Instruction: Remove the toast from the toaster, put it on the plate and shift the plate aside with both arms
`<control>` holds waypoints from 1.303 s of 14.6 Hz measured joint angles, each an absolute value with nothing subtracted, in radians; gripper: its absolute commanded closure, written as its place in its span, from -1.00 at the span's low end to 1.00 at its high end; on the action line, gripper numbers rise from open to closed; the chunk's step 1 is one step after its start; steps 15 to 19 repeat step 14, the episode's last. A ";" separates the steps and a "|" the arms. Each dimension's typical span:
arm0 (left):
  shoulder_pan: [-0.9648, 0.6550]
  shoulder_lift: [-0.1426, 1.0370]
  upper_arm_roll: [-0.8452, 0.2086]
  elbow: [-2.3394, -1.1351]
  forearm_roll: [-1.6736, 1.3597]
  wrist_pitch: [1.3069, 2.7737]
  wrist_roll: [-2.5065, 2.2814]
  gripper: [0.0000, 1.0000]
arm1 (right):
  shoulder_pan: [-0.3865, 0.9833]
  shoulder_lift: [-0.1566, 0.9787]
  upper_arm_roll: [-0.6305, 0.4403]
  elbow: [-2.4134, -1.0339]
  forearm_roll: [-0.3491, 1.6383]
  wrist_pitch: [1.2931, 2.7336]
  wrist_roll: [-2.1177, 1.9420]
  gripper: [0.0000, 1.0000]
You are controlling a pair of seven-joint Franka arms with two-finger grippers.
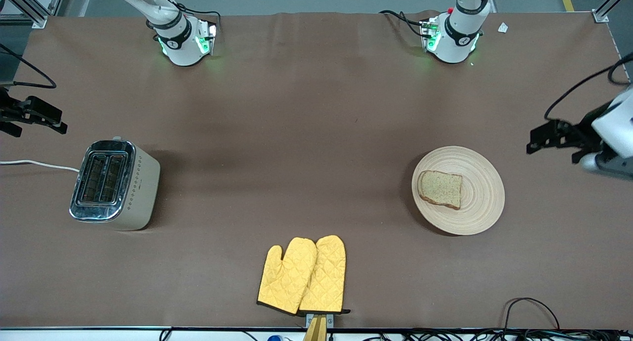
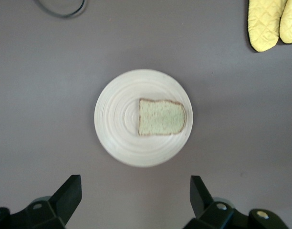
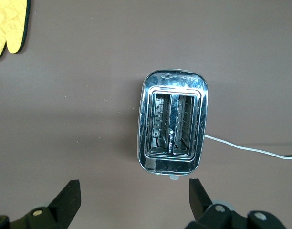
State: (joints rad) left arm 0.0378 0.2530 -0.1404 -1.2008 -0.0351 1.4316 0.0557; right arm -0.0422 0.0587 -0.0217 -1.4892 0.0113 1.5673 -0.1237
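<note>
The toast (image 1: 440, 189), a speckled brown slice, lies on the round tan wooden plate (image 1: 482, 202) toward the left arm's end of the table. Both also show in the left wrist view: toast (image 2: 161, 118) on plate (image 2: 117, 119). My left gripper (image 1: 544, 138) is open and empty, up in the air beside the plate at the table's end; its gap (image 2: 135, 200) shows bare cloth. My right gripper (image 1: 47, 121) is open and empty, up in the air near the toaster (image 1: 114, 184); its gap (image 3: 135, 202) shows bare cloth next to the toaster (image 3: 172, 121).
The chrome-topped cream toaster stands toward the right arm's end, both slots empty, its white cord (image 1: 34, 164) running off the table's end. A pair of yellow oven mitts (image 1: 304, 276) lies at the table edge nearest the front camera. Cables (image 1: 531, 311) lie at that edge.
</note>
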 measured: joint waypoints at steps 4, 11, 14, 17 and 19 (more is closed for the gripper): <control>0.002 0.156 -0.140 -1.262 -0.035 1.399 -0.112 -1.00 | -0.042 0.059 -0.023 -1.489 0.011 1.567 -0.124 -1.00; -0.044 -0.047 -0.139 -1.597 0.011 1.613 -0.159 -1.00 | -0.042 0.059 -0.024 -1.489 0.011 1.567 -0.124 -1.00; -0.033 -0.042 -0.135 -1.597 0.013 1.628 -0.159 -1.00 | -0.043 0.059 -0.024 -1.489 0.011 1.567 -0.124 -1.00; -0.033 -0.042 -0.135 -1.597 0.013 1.628 -0.159 -1.00 | -0.043 0.059 -0.024 -1.489 0.011 1.567 -0.124 -1.00; -0.033 -0.042 -0.135 -1.597 0.013 1.628 -0.159 -1.00 | -0.043 0.059 -0.024 -1.489 0.011 1.567 -0.124 -1.00</control>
